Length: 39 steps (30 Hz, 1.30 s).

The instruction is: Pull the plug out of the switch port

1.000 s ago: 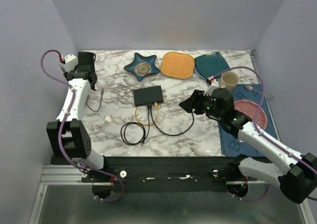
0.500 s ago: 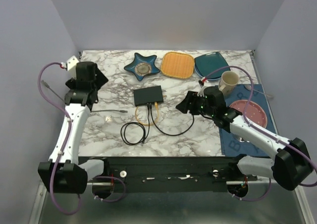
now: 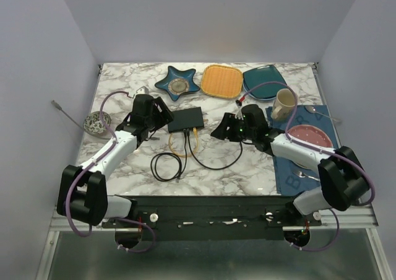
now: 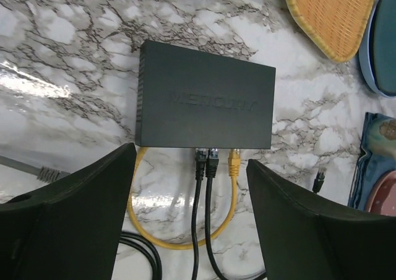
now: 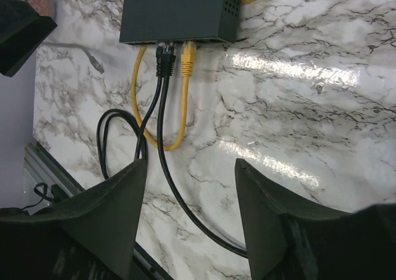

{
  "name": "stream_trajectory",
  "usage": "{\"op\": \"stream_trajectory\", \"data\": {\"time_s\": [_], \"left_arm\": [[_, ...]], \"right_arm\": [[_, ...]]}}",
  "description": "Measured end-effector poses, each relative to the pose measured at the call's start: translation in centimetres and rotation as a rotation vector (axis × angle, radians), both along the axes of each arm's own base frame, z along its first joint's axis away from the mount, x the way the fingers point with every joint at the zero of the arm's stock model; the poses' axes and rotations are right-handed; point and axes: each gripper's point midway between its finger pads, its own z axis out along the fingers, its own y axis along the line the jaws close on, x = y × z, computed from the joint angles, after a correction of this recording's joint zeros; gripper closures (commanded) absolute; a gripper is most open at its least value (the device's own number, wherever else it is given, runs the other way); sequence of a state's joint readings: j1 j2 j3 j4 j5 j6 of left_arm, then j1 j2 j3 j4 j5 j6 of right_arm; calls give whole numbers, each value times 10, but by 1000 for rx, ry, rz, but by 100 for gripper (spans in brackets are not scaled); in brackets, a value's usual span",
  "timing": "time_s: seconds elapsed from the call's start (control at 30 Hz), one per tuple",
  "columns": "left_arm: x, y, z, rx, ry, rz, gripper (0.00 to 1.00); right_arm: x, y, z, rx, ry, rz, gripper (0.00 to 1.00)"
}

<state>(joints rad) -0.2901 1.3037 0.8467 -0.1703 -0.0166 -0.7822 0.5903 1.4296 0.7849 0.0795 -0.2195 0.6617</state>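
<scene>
2 agape: left claw (image 4: 190, 158), right claw (image 5: 190, 163); switch (image 3: 185, 119) long axis crosswise, ports (image 4: 213, 148) nearside.

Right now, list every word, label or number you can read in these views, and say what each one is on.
"MERCURY": dark, tone-on-tone lettering on the top face of the switch, read in the left wrist view.
White marks on the blue mat, top external view: too small and blurred to read.
No other text is legible in any view.

left gripper (image 4: 190, 159), right gripper (image 5: 189, 165), jaws apart
</scene>
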Motion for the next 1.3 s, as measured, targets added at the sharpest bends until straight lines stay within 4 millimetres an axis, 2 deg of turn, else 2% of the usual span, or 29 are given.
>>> {"op": "stream_trajectory", "data": {"time_s": [0.17, 0.6, 0.7, 0.87, 1.03, 1.3], "left_arm": [[9, -14, -11, -49, 9, -36, 27], [40, -30, -39, -49, 79, -72, 28], [41, -33, -46, -53, 99, -82, 34], [43, -39, -60, -68, 126, -101, 50], [42, -44, -75, -84, 162, -117, 52], [44, -47, -77, -103, 161, -123, 53]], "right_arm": [[5, 15, -17, 20, 54, 33, 41], [30, 57, -41, 128, 114, 103, 38], [32, 60, -45, 135, 120, 103, 38], [36, 61, -55, 149, 142, 93, 38], [37, 63, -65, 160, 164, 95, 39], [49, 71, -65, 191, 167, 89, 40]]}}
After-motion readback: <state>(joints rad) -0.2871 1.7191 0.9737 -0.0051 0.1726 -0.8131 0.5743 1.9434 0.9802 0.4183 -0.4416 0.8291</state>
